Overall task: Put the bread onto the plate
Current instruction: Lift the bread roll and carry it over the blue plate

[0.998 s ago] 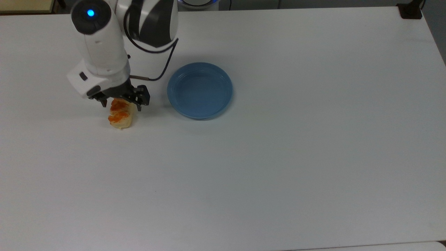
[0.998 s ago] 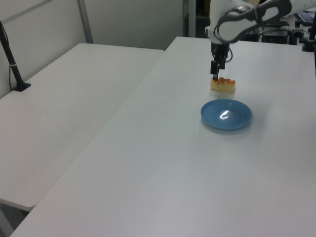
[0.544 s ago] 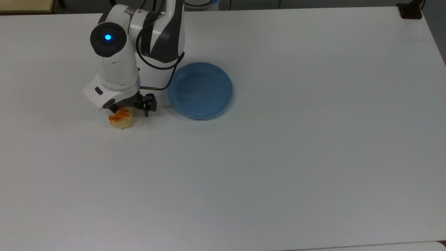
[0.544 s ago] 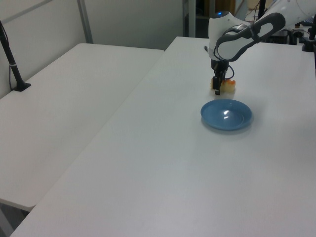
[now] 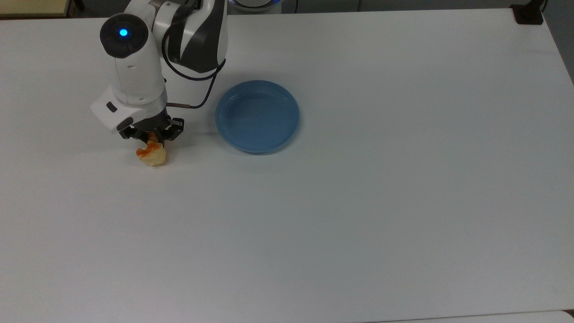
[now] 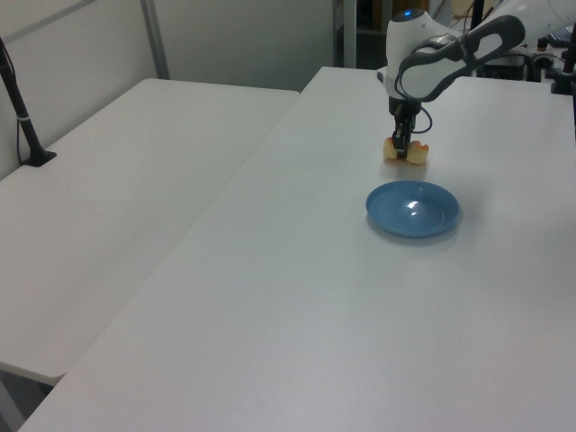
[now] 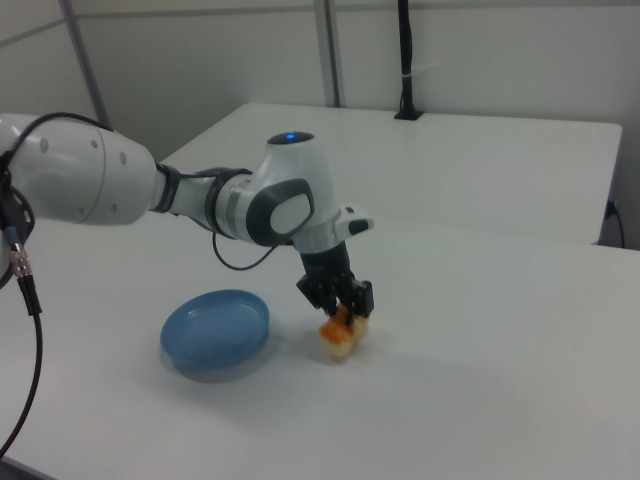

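Observation:
The bread (image 5: pixel 152 156) is a pale-yellow roll with orange glaze, low at the white table's surface to the left of the plate in the top view. My gripper (image 5: pixel 151 138) stands straight over it, and its black fingers are shut on the bread's middle. In the left view the bread (image 6: pixel 418 155) shows on both sides of the gripper (image 6: pixel 402 151). In the right view the gripper (image 7: pixel 340 310) pinches the top of the bread (image 7: pixel 340 340). The blue plate (image 5: pixel 257 115) is bare, about a bread's length to the right; also the plate (image 6: pixel 412 209) and the plate (image 7: pixel 215 333).
A black clamp (image 5: pixel 528 13) sits at the table's far right corner in the top view. A second white table (image 6: pixel 108 180) adjoins on the left view's left, with a black post (image 6: pixel 22 117). A black cable (image 5: pixel 204 89) hangs from the arm's wrist near the plate.
The fingers stood apart on either side of the bread and have now shut on its middle. The arm's wrist shifted left in the top view. The plate has not moved.

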